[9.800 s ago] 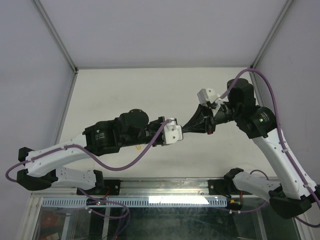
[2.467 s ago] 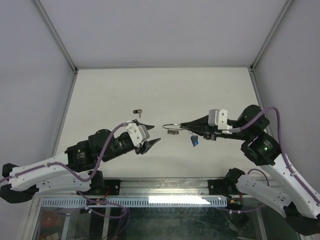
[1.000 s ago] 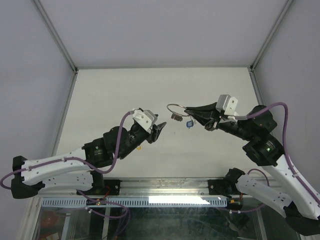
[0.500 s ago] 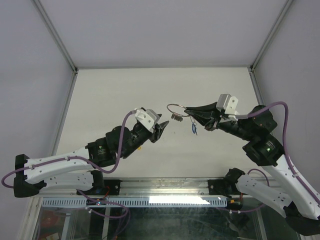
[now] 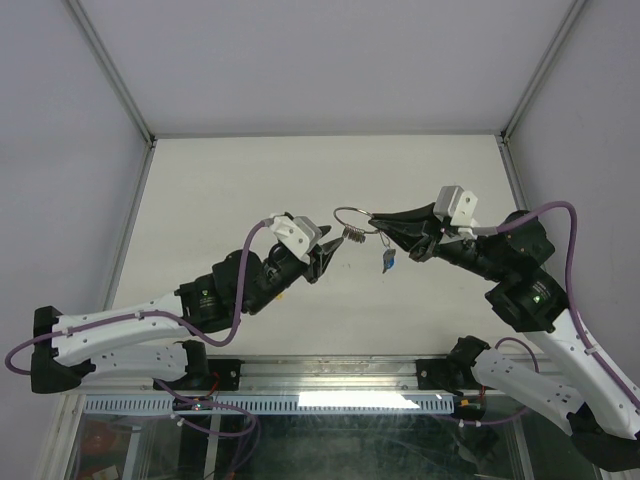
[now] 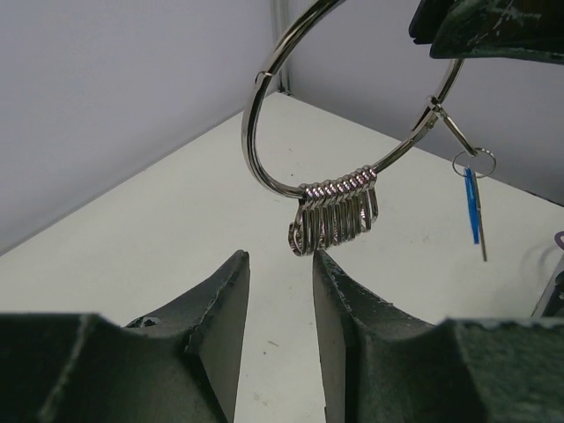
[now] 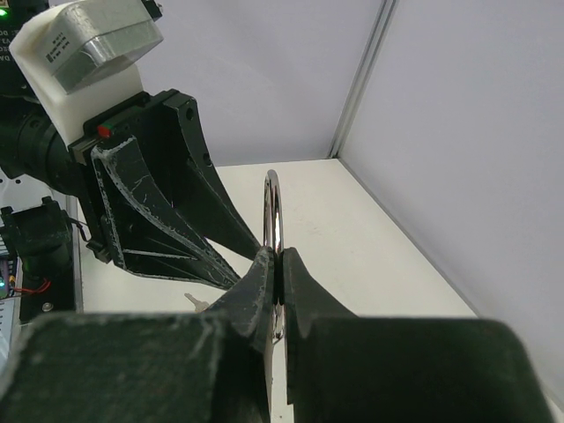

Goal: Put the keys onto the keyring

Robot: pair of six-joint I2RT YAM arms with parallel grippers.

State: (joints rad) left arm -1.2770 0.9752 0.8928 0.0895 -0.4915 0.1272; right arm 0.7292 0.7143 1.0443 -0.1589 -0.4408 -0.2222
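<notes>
My right gripper [image 5: 378, 224] is shut on the thin silver keyring [image 5: 347, 213] and holds it in the air above the table. A bunch of small silver wire clips hangs on the ring's low side, and the blue-headed key [image 5: 387, 263] dangles from it on a small ring. My left gripper [image 5: 327, 251] is open, its tips just below the silver bunch [image 6: 335, 216]. In the left wrist view the ring [image 6: 263, 115] and blue key [image 6: 473, 204] stand beyond my gripper [image 6: 278, 260]. In the right wrist view the jaws [image 7: 278, 257] pinch the ring [image 7: 274, 204] edge-on. The yellow-tagged key is not clearly visible.
The white table [image 5: 220, 190] is walled by grey panels with metal corner posts [image 5: 110, 70]. A small pale object [image 7: 196, 302] lies on the table under the left gripper [image 7: 167, 220] in the right wrist view. The table's near rail [image 5: 330, 375] runs between the arm bases.
My left gripper has moved until its open tips are at the silver bunch. The blue key has swung a little. The right gripper holds the ring still.
</notes>
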